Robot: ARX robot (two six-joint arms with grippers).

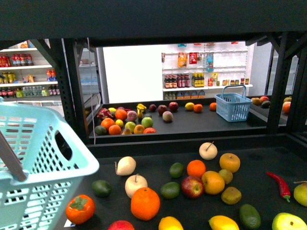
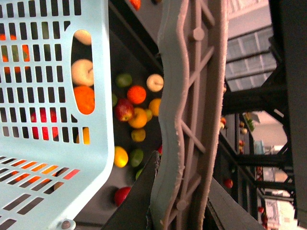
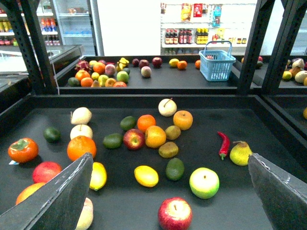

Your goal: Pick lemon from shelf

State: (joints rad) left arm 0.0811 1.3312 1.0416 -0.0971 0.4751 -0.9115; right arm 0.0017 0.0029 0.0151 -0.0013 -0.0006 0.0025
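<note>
While the right gripper [image 3: 168, 159] hangs over the deck with its two fingers [image 3: 62, 196] spread wide and nothing between them, the lemon [image 3: 146, 176] lies loose on the shelf [image 3: 268, 124], close to the deck's near edge, about mid-width. Front view shows the same lemon [image 1: 223, 223] at the near edge, cut by the frame bottom. Dark green avocado [image 3: 175, 168] sits just beside it toward the right edge; contact unclear. Yellow-green apple [image 3: 204, 182] is past the avocado. A second yellow fruit [image 3: 98, 176] lies on the lemon's other side, toward the left edge, half hidden behind a right finger. Red chilli [image 3: 223, 143] lies nearer the right edge, well apart from the lemon. Left gripper [image 2: 184, 191] is clamped on the grey handle [image 2: 192, 96] of the light blue basket [image 1: 43, 158] at the deck's near left corner; cannot tell if the basket touches the deck.
</note>
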